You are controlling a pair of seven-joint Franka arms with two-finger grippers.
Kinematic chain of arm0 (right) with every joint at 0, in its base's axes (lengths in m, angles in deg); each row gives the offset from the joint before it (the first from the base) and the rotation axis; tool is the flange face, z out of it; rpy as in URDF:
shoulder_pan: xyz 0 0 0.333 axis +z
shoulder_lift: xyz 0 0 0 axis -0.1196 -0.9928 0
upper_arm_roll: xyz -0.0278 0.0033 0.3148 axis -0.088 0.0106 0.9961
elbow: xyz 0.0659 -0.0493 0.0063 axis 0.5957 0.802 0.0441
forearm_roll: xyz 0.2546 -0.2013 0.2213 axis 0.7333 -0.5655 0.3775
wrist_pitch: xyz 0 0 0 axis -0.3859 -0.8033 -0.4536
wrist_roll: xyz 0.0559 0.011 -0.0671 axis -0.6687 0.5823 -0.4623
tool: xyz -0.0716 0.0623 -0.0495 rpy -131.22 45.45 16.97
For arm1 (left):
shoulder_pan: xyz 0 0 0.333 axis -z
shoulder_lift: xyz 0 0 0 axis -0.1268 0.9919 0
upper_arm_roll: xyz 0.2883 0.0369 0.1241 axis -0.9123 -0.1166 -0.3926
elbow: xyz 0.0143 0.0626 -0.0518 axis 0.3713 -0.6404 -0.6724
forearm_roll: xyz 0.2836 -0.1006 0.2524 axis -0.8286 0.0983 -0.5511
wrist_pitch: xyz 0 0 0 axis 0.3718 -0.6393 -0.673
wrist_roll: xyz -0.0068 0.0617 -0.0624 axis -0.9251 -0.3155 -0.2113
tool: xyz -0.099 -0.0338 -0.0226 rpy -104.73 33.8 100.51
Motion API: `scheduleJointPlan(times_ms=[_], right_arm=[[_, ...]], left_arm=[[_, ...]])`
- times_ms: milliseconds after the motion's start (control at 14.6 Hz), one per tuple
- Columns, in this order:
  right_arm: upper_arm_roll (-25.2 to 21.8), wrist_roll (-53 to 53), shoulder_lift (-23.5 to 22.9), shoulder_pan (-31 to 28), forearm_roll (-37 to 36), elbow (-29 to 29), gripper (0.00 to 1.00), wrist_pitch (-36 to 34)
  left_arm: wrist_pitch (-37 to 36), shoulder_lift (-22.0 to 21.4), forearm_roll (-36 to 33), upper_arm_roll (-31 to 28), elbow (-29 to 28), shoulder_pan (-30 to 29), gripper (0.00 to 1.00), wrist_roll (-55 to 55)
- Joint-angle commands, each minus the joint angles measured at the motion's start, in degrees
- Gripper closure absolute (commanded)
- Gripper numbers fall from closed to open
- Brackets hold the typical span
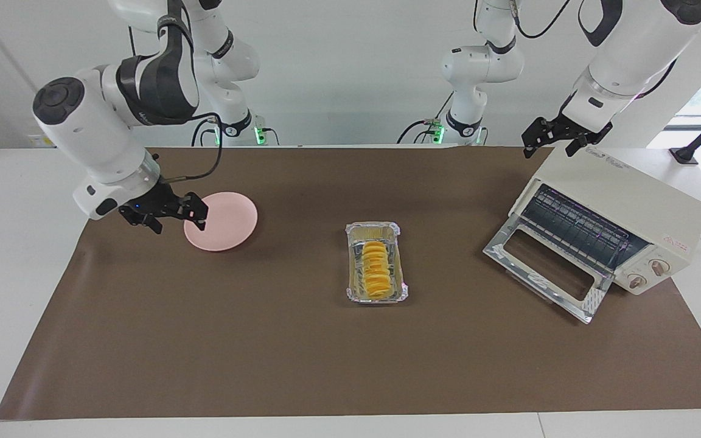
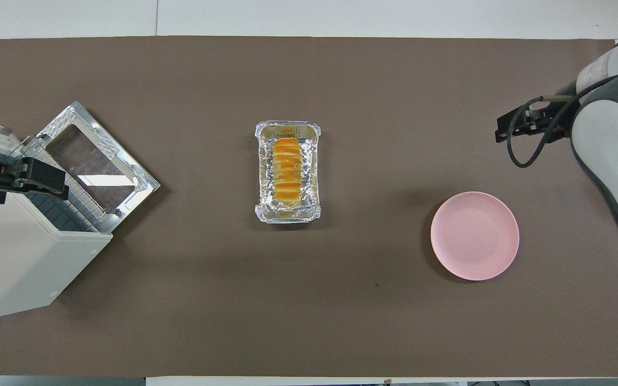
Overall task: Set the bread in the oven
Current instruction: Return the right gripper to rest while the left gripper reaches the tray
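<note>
1. A brown rectangular paper mat (image 1: 204, 340) (image 2: 395, 332) covers most of the white table (image 1: 10, 243) (image 2: 341, 16), and everything else stands on it.
2. The oven (image 1: 624, 207) (image 2: 14, 257), a cream-white boxy countertop toaster oven, sits at the left arm's end of the table, turned at an angle. Its glass drop-down door (image 1: 548, 267) (image 2: 94, 155) lies fully open and flat, showing the wire rack (image 1: 575, 228) inside. Two round knobs (image 1: 648, 274) are on its front panel.
3. The right arm, white with dark joints, reaches down at its own end of the table. The right gripper (image 1: 195, 213) (image 2: 507, 126) hangs high above the table, clear of the plate; in the facing view its dark fingers are wide open and hold nothing.
4. The left arm comes down over the oven. The left gripper (image 1: 548, 143) (image 2: 46, 177) hovers just above the oven's top, at the edge above the door opening. Its black fingers are spread apart and empty.
5. A round, flat pink plate (image 1: 229, 222) (image 2: 475, 236) lies toward the right arm's end, with nothing on it.
6. A crinkled silver foil tray (image 1: 376, 298) (image 2: 287, 214), rectangular, sits mid-table between plate and oven, well apart from both.
7. The bread (image 1: 375, 267) (image 2: 286, 171), a small elongated golden yellow-orange loaf with crosswise ridges, lies lengthwise in the foil tray, outside the oven.
</note>
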Motion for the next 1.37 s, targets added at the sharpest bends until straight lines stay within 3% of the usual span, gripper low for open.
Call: scheduleJointPlan(times_ms=[0,342,547,821,1094,1300], right_arm=[[0.4,-3.8,5.3,-2.0,-1.1,1.6,0.0,-3.4],[0.5,-4.0,9.4,-2.4,-4.5,1.9,0.0,-8.2],[0.5,-4.0,13.7,-2.1,-5.3,6.7,0.0,-9.9],[0.5,-4.8,15.6,-2.6,-6.2,9.6,0.0,-7.7],[0.6,-6.8,15.1,-3.1,-6.1,9.4,0.0,-4.3],[0.6,-6.4,15.0,-3.8,-5.1,9.2,0.0,-4.6]], left_arm=[[1.3,-1.8,0.3,0.5,-2.2,-0.7,0.0,0.1],[2.0,-1.9,0.3,0.6,-2.0,0.1,0.0,0.1],[2.3,-2.1,0.3,0.9,-2.5,0.3,0.0,-0.8],[7.0,-0.5,0.4,1.2,-0.2,6.5,0.0,-8.7],[4.7,11.9,2.3,1.0,12.6,14.9,0.0,-13.5],[9.0,25.7,1.8,0.6,23.3,24.8,0.0,-21.8]])
